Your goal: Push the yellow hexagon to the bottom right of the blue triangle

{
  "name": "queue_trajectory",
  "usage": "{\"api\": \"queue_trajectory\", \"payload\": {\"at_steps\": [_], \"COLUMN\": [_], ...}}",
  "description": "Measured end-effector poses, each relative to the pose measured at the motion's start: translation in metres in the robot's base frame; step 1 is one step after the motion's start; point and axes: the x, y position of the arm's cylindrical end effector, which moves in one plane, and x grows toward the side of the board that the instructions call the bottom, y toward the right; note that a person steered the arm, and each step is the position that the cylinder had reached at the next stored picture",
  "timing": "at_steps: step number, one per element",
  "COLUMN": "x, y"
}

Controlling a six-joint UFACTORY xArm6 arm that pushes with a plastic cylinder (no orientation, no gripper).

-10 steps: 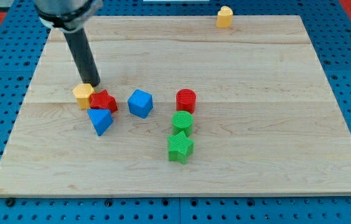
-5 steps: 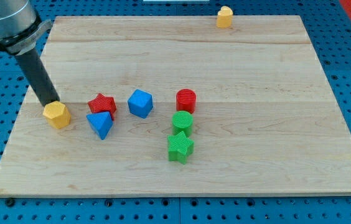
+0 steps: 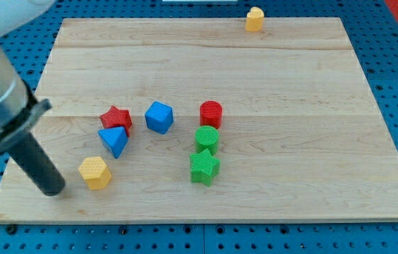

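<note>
The yellow hexagon [image 3: 94,172] lies near the board's lower left, below and slightly left of the blue triangle [image 3: 113,140]. My tip [image 3: 53,189] is on the board just left of the hexagon, a short gap apart and a little lower. The rod slants up to the view's left edge. A red star [image 3: 116,118] touches the triangle's top.
A blue block [image 3: 159,116] sits right of the red star. A red cylinder [image 3: 211,113], a green cylinder [image 3: 207,138] and a green star [image 3: 204,166] stand in a column at centre. A small yellow block [image 3: 255,19] sits at the board's top edge. The wooden board [image 3: 291,106] rests on a blue pegboard.
The yellow hexagon has slid from beside the red star to the left, then down and right to below the blue triangle. My tip swept left and down with it.
</note>
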Motion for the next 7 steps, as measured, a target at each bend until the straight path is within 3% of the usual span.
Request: {"api": "queue_trajectory", "payload": {"at_steps": [2,3,4,5,7], "x": [-0.003,0.009,0.028,0.006,-0.011], "y": [0.046,0.045,0.007,0.030,0.009]}}
